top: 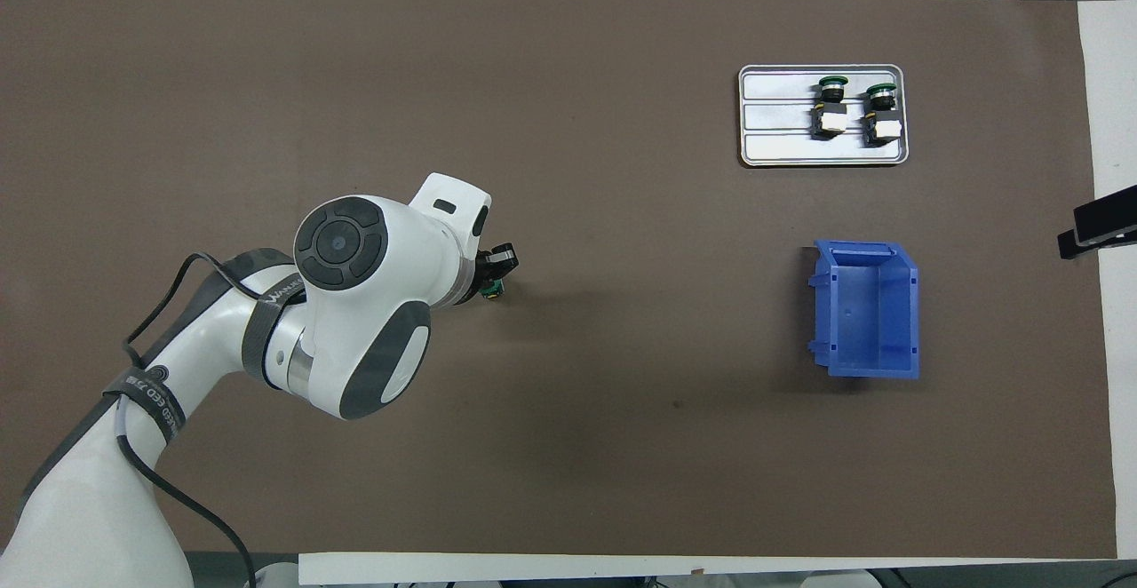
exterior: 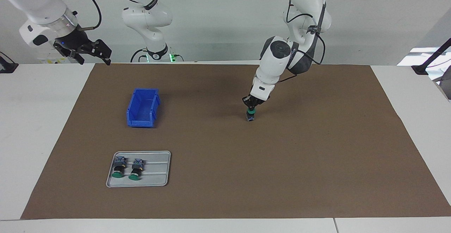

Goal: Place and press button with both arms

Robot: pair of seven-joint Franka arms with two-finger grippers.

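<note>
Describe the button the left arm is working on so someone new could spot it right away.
On the brown mat, follow the left arm down to its shut tool. Right beneath stands the button, green cap up. The two other buttons lie on their sides in the grey tray.

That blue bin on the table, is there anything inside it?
Nothing shows inside the blue bin; its bare floor is visible in the overhead view. Its walls hide little. The two spare buttons lie in the grey tray.

The black strap around the left arm carries pale lettering, too small and slanted to read. A second strap bears letters equally unreadable.
</note>
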